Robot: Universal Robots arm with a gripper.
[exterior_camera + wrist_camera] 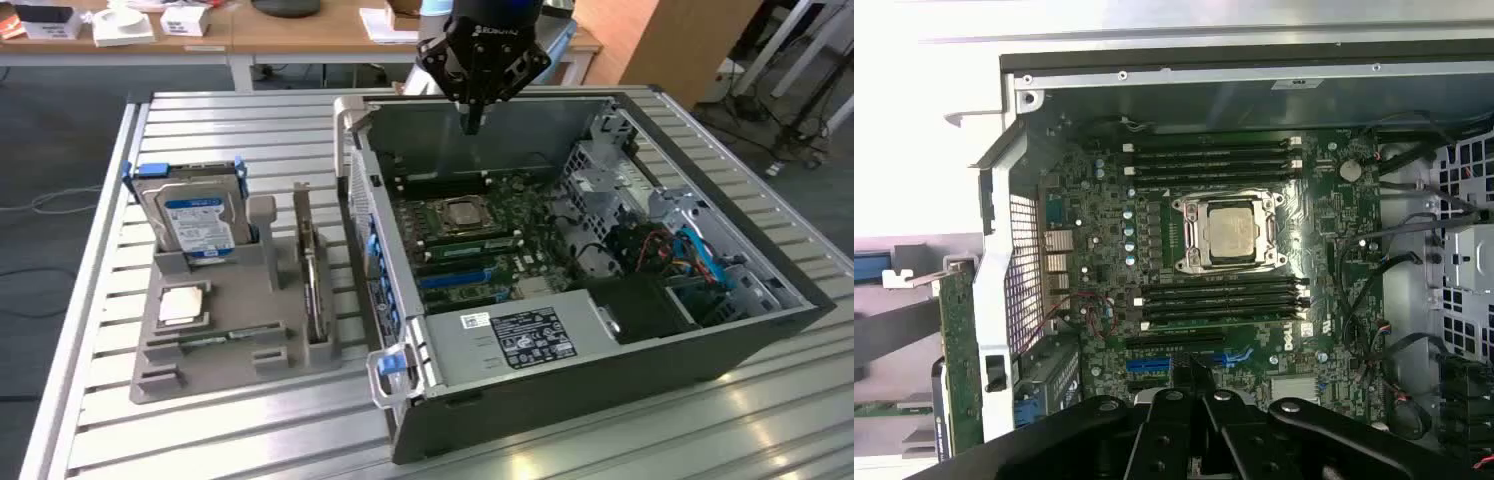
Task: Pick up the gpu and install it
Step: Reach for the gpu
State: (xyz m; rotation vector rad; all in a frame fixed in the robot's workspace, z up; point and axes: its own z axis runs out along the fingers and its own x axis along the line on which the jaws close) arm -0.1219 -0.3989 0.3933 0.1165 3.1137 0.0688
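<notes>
Empty gripper [470,126], fingers [1199,385] together, hangs over the case's [534,115] far side; gpu [310,270] stands on edge in grey holder [207,368], toward the exterior view's left, long axis near-to-far.

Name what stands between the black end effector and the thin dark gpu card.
In the exterior view, the open grey computer case's metal side wall stands between end effector and gpu.

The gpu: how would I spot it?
Find the open computer case on the slatted table; beside it, toward the exterior view's left, sits a grey holder tray. The gpu is the thin card standing on edge in the tray's slot nearest the case. Unlike the hard drive with its blue-white label, it is dark and slim.
</notes>
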